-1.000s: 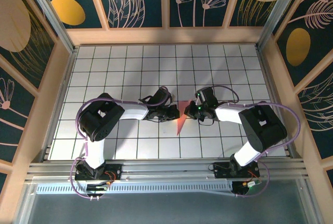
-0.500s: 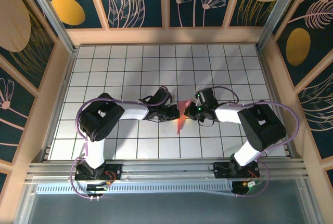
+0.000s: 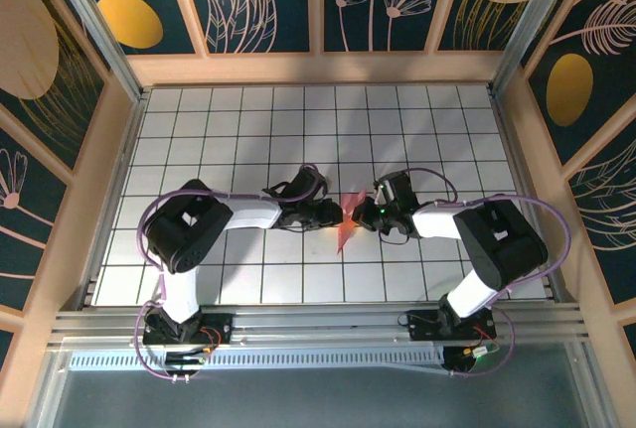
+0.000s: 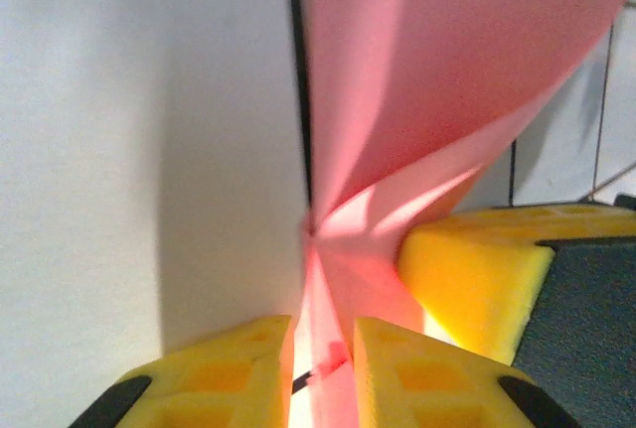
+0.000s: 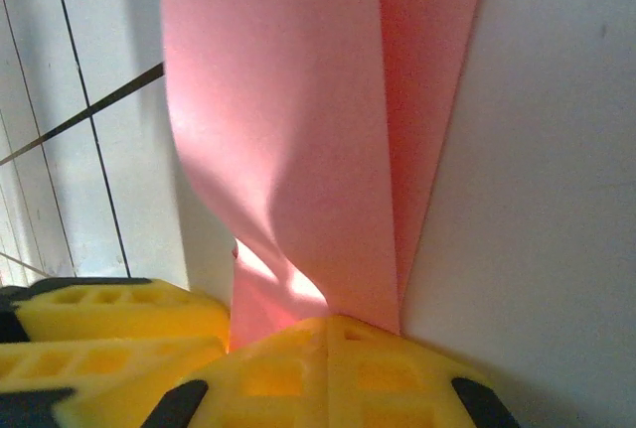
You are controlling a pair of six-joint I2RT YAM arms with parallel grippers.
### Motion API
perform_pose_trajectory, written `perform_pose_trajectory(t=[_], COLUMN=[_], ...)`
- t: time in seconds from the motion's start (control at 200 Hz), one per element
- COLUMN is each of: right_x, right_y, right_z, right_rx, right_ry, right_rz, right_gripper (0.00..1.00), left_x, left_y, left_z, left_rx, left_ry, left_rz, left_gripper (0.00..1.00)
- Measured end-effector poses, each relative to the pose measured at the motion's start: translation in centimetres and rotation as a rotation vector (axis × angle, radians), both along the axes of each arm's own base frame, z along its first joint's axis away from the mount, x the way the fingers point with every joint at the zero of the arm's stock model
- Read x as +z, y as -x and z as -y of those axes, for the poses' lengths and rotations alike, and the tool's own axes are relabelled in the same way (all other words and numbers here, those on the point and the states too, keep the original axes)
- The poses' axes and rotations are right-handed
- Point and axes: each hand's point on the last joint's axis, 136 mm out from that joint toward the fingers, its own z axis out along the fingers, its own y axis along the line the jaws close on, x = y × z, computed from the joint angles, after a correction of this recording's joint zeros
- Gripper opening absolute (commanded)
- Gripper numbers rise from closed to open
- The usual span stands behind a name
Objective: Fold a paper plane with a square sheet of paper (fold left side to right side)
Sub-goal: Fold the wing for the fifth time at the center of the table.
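The left tool [image 4: 323, 339] has the folded pink paper [image 3: 345, 232] loosely between its 2 yellow fingers [image 4: 417, 378]; the right tool [image 5: 328, 334] squeezes the other side, over the white counter [image 3: 248, 120].

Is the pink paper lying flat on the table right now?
No, the pink paper stands up off the table, twisted and pinched in the right gripper.

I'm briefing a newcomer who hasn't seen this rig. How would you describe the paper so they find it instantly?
On the white tiled table, look near the middle, where the two arms meet. The paper is pinched there by the right end effector, as the left end effector opens. It is a narrow, creased sheet, the only pink thing against white tiles and black-and-white arms.
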Motion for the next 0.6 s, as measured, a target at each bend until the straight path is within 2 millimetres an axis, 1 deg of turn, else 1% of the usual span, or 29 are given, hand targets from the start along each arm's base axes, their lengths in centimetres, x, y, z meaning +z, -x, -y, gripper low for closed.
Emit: perform_pose_trajectory(t=[0.09, 0.145, 0.26, 0.33, 0.41, 0.49, 0.596], right_x=[0.0, 0.0, 0.0, 0.0, 0.0, 0.0, 0.0], right_y=[0.0, 0.0, 0.0, 0.0, 0.0, 0.0, 0.0], right_z=[0.0, 0.0, 0.0, 0.0, 0.0, 0.0, 0.0], right_rx=[0.000, 0.000, 0.000, 0.000, 0.000, 0.000, 0.000], right_ry=[0.000, 0.000, 0.000, 0.000, 0.000, 0.000, 0.000], right_rz=[0.002, 0.001, 0.002, 0.002, 0.002, 0.002, 0.002], right_gripper=[0.00, 0.00, 0.00, 0.00, 0.00, 0.00, 0.00], left_x=[0.7, 1.3, 3.8, 5.7, 7.1, 7.6, 7.6], left_y=[-0.3, -0.4, -0.2, 0.3, 1.1, 2.1, 3.7], left_z=[-1.1, -1.6, -1.9, -1.5, -0.9, -0.2, 0.7], left_rx=[0.028, 0.041, 0.041, 0.018, -0.015, -0.051, -0.101], left_ry=[-0.013, -0.016, 0.017, 0.066, 0.116, 0.153, 0.185], left_rz=[0.013, 0.023, 0.053, 0.063, 0.051, 0.024, -0.023], left_gripper=[0.24, 0.21, 0.12, 0.08, 0.05, 0.03, 0.02])
